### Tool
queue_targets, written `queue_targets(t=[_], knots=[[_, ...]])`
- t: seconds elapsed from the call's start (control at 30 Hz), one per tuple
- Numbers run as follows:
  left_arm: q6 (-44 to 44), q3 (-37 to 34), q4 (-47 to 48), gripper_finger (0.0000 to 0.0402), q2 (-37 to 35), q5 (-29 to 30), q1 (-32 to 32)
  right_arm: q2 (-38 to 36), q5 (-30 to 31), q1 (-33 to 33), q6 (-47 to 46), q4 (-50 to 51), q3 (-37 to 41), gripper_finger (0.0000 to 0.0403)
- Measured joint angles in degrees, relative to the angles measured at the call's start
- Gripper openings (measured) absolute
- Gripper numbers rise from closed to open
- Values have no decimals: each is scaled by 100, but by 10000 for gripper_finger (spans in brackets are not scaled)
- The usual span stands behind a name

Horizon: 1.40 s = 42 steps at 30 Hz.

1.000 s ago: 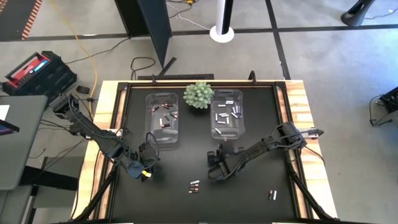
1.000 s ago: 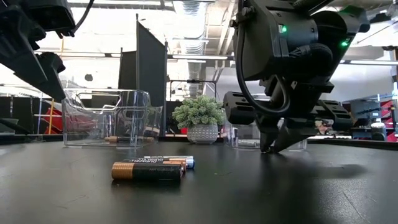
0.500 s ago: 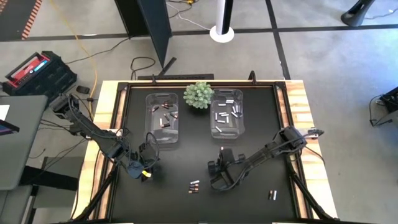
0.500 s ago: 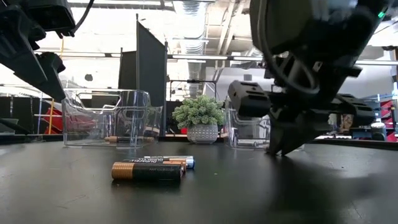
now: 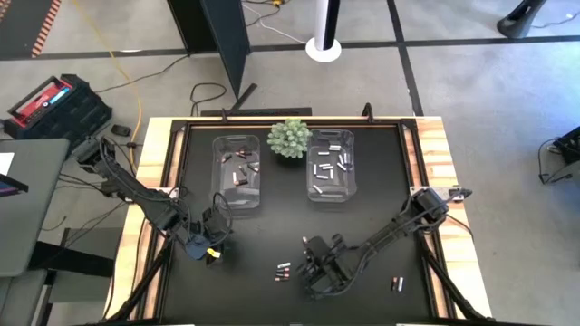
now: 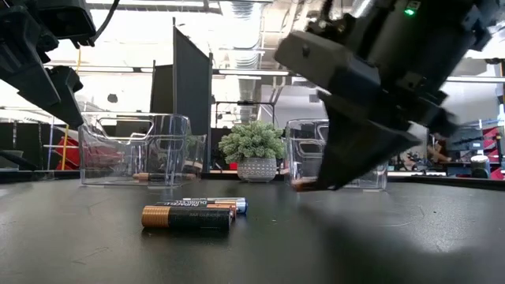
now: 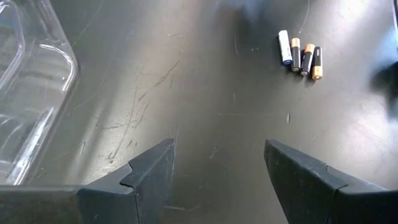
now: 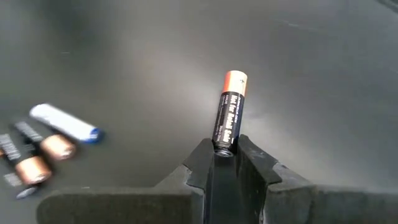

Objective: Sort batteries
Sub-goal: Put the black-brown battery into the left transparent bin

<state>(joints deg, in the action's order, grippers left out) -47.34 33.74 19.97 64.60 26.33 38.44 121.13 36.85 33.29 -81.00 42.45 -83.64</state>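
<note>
The right tool (image 8: 225, 163) is hanging low over the near middle of the black bench (image 5: 272, 226), and its fingers are pinching one dark battery with a copper end (image 8: 230, 112) by its lower end, so that most of the cell is sticking out beyond the fingertips. Just to the left of this tool, a small group of loose batteries (image 5: 284, 270) is lying on the bench; from the left wrist view they are four cells side by side, one pale with a blue tip (image 7: 285, 47) and three dark ones with copper ends. Two more batteries are lying side by side near the right near corner. The left tool (image 7: 217, 168) is waiting above the left near part of the bench with its fingers spread wide and nothing between them. Farther back two clear bins are standing: the left bin (image 5: 237, 172) is holding some dark cells, and the right bin (image 5: 331, 166) is holding pale ones. Between them, at the far side, a small green plant (image 5: 288, 138) is sitting in its pot.
</note>
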Motion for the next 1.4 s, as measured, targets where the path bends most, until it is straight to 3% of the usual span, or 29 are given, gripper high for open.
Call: queue_targets(t=[0.37, 0.53, 0.73, 0.9, 1.03, 1.4], knots=[[1, 0, 2, 245, -1, 0, 0, -133, 47, -605, 2004, -1689, 0, 71], [27, 0, 15, 245, -2, 0, 0, -642, 51, -996, 2871, -2302, 0, 71], [643, 2, 529, 245, -20, -57, 0, -1400, 5, -1541, 3772, -2759, 0, 71], [1099, 0, 816, 245, -267, 148, 0, -1619, -785, -2121, 4523, -2918, -310, 71], [1810, 0, 682, 245, -949, 665, 0, -1363, -1320, -2571, 5186, -2606, -1043, 71], [2705, 0, 756, 245, -3275, 1151, -2, 401, -3039, -3669, 6753, -2163, -3136, 71]])
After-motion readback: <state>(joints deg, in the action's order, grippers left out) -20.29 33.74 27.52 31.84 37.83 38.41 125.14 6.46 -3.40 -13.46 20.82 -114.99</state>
